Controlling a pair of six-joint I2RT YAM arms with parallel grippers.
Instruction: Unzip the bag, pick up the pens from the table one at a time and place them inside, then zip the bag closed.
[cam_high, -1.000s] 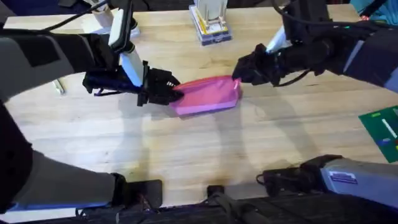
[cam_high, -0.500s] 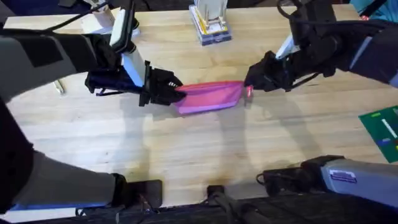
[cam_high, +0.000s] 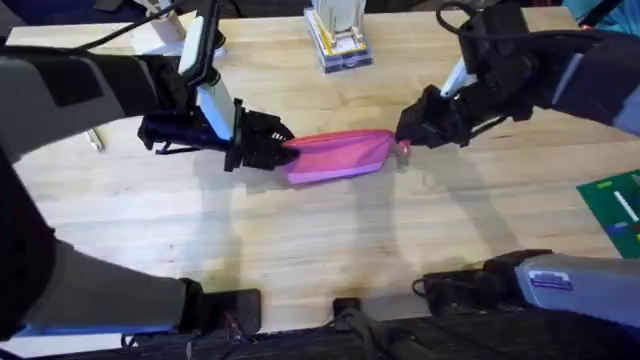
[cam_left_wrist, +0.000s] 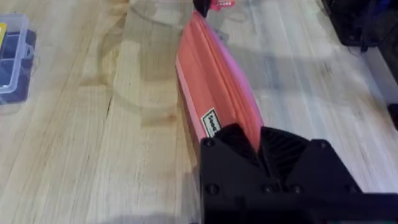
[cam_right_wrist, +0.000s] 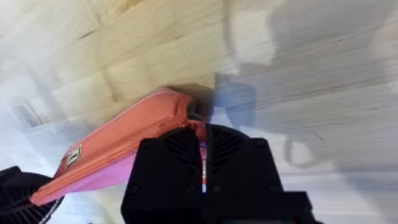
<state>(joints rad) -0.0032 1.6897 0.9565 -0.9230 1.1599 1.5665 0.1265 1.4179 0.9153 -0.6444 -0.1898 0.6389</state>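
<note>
The pink bag (cam_high: 338, 156) lies at the middle of the table (cam_high: 320, 250), stretched between both grippers with its long edge up. My left gripper (cam_high: 276, 147) is shut on the bag's left end; in the left wrist view its fingers (cam_left_wrist: 258, 142) pinch the fabric of the bag (cam_left_wrist: 214, 87). My right gripper (cam_high: 403, 137) is shut on the pink zipper pull (cam_high: 403, 149) at the bag's right end. In the right wrist view the pull (cam_right_wrist: 202, 140) sits between the shut fingers, with the bag (cam_right_wrist: 118, 152) running away from them. A slim yellowish pen (cam_high: 94, 138) lies far left on the table.
A stack of clear boxes (cam_high: 338, 38) stands at the back centre and a white object (cam_high: 160, 35) at the back left. A green board (cam_high: 615, 212) lies at the right edge. A clear plastic box (cam_left_wrist: 12, 56) shows in the left wrist view.
My right gripper has moved right and slightly toward the front, taking the zipper pull to the bag's right end. The bag is now drawn out longer and flatter. The left gripper has held still.
</note>
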